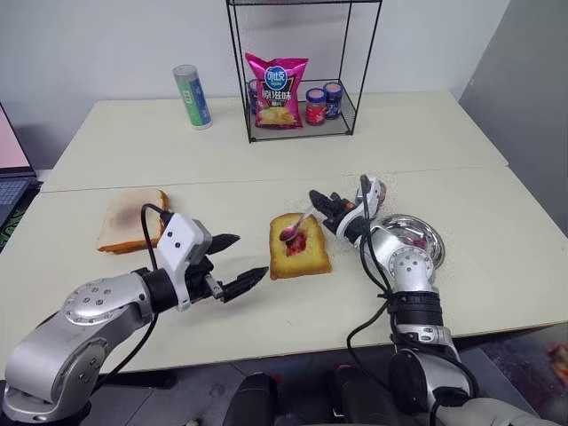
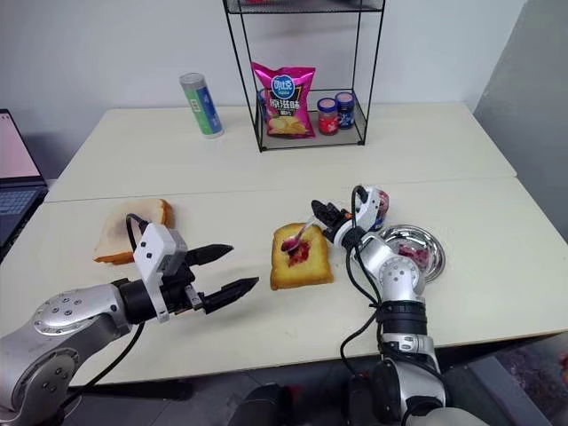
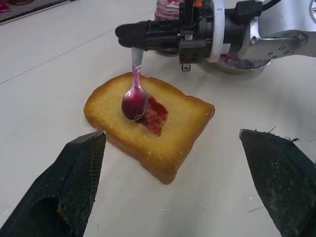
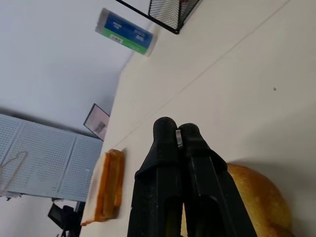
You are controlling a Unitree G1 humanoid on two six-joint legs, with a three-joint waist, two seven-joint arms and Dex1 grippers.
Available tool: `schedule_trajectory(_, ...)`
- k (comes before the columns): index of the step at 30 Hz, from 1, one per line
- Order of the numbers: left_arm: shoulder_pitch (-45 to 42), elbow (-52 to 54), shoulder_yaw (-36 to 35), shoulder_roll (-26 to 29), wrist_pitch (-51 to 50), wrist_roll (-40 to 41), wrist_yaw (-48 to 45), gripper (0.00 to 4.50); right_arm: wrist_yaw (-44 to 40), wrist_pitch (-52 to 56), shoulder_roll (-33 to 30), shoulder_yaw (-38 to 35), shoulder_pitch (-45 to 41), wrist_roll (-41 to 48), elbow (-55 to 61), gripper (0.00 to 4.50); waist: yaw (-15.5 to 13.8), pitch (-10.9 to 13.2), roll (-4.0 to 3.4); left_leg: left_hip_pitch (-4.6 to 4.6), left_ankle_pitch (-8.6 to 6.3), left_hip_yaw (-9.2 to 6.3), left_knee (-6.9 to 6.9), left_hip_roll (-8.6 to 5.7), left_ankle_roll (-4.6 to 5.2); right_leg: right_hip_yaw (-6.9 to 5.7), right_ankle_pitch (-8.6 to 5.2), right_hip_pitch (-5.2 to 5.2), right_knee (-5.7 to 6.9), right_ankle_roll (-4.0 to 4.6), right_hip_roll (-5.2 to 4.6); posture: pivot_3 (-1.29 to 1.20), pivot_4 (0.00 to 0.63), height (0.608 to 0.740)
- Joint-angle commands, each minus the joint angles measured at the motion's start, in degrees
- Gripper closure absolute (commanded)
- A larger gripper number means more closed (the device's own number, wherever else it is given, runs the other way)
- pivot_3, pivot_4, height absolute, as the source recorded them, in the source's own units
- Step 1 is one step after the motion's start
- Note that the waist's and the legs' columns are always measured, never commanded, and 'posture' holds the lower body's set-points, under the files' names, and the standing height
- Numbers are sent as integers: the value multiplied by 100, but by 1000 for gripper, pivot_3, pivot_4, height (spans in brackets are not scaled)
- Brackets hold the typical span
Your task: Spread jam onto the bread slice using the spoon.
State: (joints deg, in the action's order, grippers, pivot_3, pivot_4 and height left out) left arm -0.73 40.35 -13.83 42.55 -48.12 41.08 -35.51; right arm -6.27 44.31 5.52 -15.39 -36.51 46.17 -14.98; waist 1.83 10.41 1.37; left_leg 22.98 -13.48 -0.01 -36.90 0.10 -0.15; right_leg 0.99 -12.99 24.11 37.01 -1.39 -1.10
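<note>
The golden-brown bread slice [image 1: 299, 246] lies on the table's middle with a dark red jam [image 3: 155, 112] smear on its top. My right gripper [image 1: 317, 201] is shut on the spoon [image 3: 135, 94] by its thin handle. The spoon's red-stained bowl rests on the bread beside the jam smear. Left of the bread, my left gripper [image 1: 238, 260] hovers open well above the table, holding nothing. Its fingers [image 3: 74, 182] frame the bread in the left wrist view.
A round steel plate [image 1: 426, 237] with jam traces sits right of the bread, behind my right arm. A paler slice [image 1: 131, 220] lies at the left. At the back stand a wire rack [image 1: 302, 106] with a chip bag and two jars, and a can [image 1: 192, 96].
</note>
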Motion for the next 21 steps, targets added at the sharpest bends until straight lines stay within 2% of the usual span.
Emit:
schedule_trajectory(1, -15, 122, -38, 63, 122, -24, 25, 0, -223, -9, -147, 166, 80, -160, 155, 4462, 0, 0, 0, 0, 0, -1, 0, 0, 0, 0, 0, 0, 0, 0, 0, 0, 150, 740)
schedule_trajectory(12, -58, 77, 13, 30, 143, -71, 10, 0, -316, 607, -584, 166, 487, 89, 874, 4462, -1, 0, 1, -3, 0, -3, -1, 1, 0, 0, -1, -2, 2, 1, 0, 0, 150, 740)
schedule_trajectory(21, -137, 26, 32, 51, 146, -79, -25, 0, -65, 889, -470, -278, 225, 663, 1151, 4462, -1, 0, 1, 0, 0, -3, 0, 1, 0, 0, -1, -1, 1, 1, 1, 0, 150, 740)
